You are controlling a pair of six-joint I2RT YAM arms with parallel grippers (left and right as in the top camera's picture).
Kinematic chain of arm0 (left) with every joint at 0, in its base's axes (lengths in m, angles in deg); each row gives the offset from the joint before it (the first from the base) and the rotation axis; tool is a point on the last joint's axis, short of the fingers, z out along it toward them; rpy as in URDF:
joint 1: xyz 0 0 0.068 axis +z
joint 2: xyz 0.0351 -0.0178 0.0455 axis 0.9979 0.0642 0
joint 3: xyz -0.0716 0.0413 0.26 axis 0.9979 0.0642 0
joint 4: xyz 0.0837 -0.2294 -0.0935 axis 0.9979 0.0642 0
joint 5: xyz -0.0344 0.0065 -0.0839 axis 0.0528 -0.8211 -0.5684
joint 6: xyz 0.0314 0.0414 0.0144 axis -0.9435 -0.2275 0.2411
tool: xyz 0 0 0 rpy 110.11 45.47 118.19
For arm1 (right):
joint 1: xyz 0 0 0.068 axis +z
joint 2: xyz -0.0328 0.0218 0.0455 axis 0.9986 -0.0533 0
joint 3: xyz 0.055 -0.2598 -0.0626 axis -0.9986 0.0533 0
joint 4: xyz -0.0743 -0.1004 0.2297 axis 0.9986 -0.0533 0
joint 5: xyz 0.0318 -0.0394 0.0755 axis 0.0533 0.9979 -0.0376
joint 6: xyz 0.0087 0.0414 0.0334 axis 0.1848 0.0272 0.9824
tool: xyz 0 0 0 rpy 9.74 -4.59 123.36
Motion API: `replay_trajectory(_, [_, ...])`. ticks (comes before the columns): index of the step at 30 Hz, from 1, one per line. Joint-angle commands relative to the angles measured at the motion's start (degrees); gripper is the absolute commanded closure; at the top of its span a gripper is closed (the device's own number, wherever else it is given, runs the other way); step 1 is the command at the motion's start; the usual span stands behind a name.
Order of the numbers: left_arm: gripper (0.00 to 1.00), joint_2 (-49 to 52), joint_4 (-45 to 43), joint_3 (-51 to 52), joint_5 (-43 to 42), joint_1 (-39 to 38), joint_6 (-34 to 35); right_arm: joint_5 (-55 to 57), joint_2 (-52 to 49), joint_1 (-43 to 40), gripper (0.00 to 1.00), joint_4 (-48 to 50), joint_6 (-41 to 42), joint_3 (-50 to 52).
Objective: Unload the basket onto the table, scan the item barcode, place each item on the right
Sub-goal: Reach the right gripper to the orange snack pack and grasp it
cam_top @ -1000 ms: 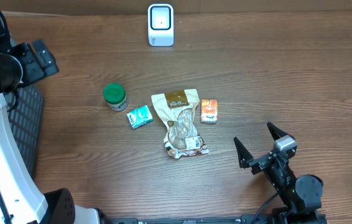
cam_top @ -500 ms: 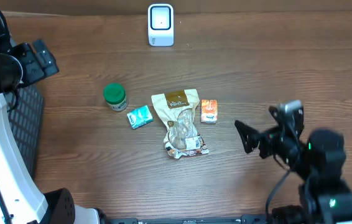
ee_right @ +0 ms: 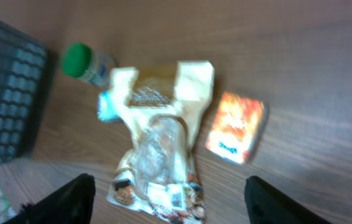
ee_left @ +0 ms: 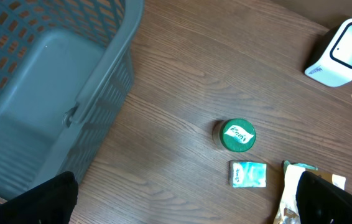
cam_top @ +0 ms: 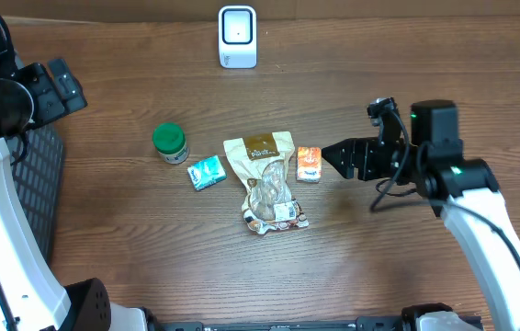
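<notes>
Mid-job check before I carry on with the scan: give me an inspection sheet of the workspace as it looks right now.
Surface: wooden table, no spills seen.
Job's things: white scanner at the far edge; snack bag lying flat mid-table; orange packet beside it; teal packet and green-lidded jar on its other side.
Clutter: nothing seen.
Grippers: left gripper open, empty, near the basket; right gripper open, empty, raised beside the orange packet.
Cables: black cable looping off the right arm.
Surroundings: grey basket at the table's left side.
</notes>
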Motion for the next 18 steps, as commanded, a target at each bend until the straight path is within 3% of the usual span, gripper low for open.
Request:
replay_trajectory(1, [0.0,0.09,-0.04,-0.55,-0.31,0.09,-1.49,2.86,-5.68,0.33,0.35,0.35,3.98,-0.98])
replay_trajectory(10, [0.0,0.09,-0.04,-0.57,-0.31,0.09,-1.49,5.77,-17.68,0.39,0.51,6.21,8.2,-0.96])
replay_trajectory(18, [0.01,0.09,-0.04,-0.55,-0.28,0.09,-1.49,7.48,-24.5,2.67,0.51,8.72,8.22,-0.94])
